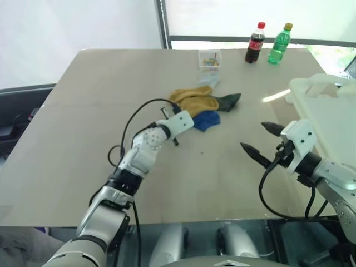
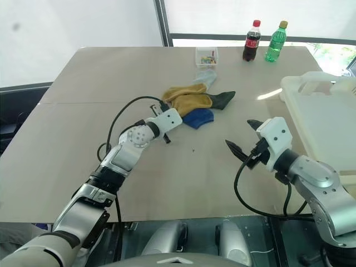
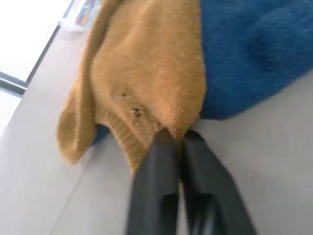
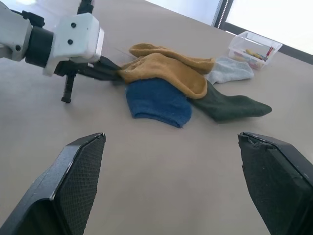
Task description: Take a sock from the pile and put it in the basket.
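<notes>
Your loose pile of soft socks (image 1: pixel 201 104) sits just above the centre of the left eye frame on the beige tabletop (image 1: pixel 83 144): a mustard-yellow knitted sock (image 3: pixel 146 78) on top, a bright blue fuzzy sock (image 4: pixel 157 102) at its lower edge, a dark green sock (image 4: pixel 230 106) trailing right, a pale grey one (image 4: pixel 230 69) behind. Your left gripper (image 3: pixel 177 139) meets the pile from the lower left, its two black fingers pressed together on the yellow sock's ribbed edge. Your right gripper (image 1: pixel 263 140) hangs spread wide at right centre, well apart from the pile. The large white plastic basket (image 2: pixel 317 92) fills the right edge. At the top stand a small clear box of coloured bits (image 1: pixel 209 59), a dark cola bottle with a red label (image 1: pixel 255 43) and a green bottle with a yellow cap (image 1: pixel 279 44); you cannot read either label.
</notes>
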`<control>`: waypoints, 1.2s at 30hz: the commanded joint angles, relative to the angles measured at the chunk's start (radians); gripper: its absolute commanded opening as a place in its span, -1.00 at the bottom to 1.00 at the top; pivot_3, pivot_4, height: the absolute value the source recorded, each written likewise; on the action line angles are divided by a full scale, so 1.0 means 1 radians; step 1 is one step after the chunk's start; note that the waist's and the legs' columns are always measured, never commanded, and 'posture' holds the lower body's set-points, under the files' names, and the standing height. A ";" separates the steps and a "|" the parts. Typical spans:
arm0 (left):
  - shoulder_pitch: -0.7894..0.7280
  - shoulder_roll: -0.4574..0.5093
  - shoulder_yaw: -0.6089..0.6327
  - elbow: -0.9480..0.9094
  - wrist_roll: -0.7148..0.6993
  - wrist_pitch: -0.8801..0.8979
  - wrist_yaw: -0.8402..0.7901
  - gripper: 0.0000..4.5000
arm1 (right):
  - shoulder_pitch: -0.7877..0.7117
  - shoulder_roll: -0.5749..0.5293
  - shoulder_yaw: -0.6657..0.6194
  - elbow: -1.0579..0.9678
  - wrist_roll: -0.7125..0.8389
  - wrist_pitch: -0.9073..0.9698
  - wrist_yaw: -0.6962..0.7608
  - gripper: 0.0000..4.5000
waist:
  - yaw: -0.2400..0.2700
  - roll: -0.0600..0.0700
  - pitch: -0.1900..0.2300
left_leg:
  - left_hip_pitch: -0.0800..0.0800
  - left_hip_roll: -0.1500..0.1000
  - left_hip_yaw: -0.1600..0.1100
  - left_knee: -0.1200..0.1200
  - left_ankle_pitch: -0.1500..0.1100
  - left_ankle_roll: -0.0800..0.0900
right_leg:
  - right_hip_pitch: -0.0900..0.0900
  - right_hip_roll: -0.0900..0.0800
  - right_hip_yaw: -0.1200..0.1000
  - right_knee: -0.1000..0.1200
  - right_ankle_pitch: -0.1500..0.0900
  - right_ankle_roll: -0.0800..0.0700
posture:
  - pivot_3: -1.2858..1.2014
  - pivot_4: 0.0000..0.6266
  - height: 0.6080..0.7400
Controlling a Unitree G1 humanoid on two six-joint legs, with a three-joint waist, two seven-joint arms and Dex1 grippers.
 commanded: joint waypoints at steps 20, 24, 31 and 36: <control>0.193 0.162 0.089 -0.343 -0.045 0.054 -0.148 -0.98 | -0.001 0.012 0.001 0.002 -0.005 -0.061 0.034 1.00 | -0.001 0.000 0.000 | -0.001 0.000 -0.001 0.000 0.000 0.000 | 0.000 -0.001 -0.001 -0.001 0.000 0.000 | 0.03 -0.52 1.00; 0.167 0.118 0.071 -0.327 -0.023 0.085 -0.124 -0.98 | -0.003 0.012 0.003 0.007 -0.008 -0.065 0.038 1.00 | -0.001 0.000 0.000 | -0.001 0.000 0.000 0.000 0.000 0.000 | 0.000 -0.001 -0.001 -0.001 0.000 0.000 | 0.03 -0.52 1.00; 0.060 -0.008 0.032 -0.208 0.027 0.147 -0.042 -0.98 | -0.006 0.014 0.011 0.009 -0.013 -0.066 0.037 1.00 | 0.004 -0.001 0.001 | -0.001 -0.001 0.000 0.000 0.000 0.000 | 0.000 0.000 -0.001 0.000 0.000 0.000 | 0.03 -0.52 1.00; 0.089 -0.002 0.078 -0.261 -0.022 0.157 -0.068 -0.98 | -0.004 0.017 0.012 0.001 -0.017 -0.061 0.031 1.00 | -0.005 -0.001 0.001 | -0.001 0.000 0.000 0.000 0.000 0.000 | -0.001 0.000 0.000 0.000 0.000 0.000 | 0.03 -0.52 1.00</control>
